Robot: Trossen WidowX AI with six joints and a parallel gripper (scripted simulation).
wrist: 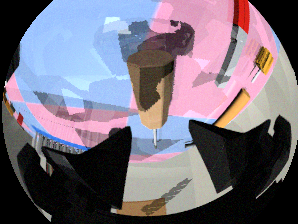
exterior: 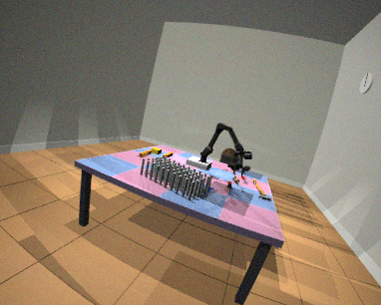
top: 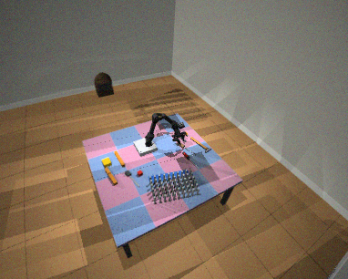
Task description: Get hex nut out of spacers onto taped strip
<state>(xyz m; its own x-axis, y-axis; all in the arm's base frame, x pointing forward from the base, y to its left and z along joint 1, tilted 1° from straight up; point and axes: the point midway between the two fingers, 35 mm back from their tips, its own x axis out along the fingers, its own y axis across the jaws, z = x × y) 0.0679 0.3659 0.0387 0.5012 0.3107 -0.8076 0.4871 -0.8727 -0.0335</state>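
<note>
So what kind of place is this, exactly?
Probably a robot test room: a small black arm on a checkered pink-and-blue table, with rows of upright metal spacers like a practice course.

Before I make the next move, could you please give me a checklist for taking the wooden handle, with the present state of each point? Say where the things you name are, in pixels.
1. Tool point(top: 181, 140) point(exterior: 242, 171) point(wrist: 160, 127) open, nothing gripped: ok.
2. Wooden handle point(top: 182, 146) point(exterior: 235, 179) point(wrist: 165, 82) lined up with the gap between the fingers: ok, by the wrist view.
3. Fingers low enough to close on the handle: cannot tell.
4. Metal spacers point(top: 175, 188) point(exterior: 177, 179) point(wrist: 54, 143) standing: ok, as far as the exterior view shows.
5. Arm point(top: 150, 132) point(exterior: 216, 137) away from the spacers: ok.
6. Hex nut located: cannot tell; I cannot make it out among the spacers.
</note>
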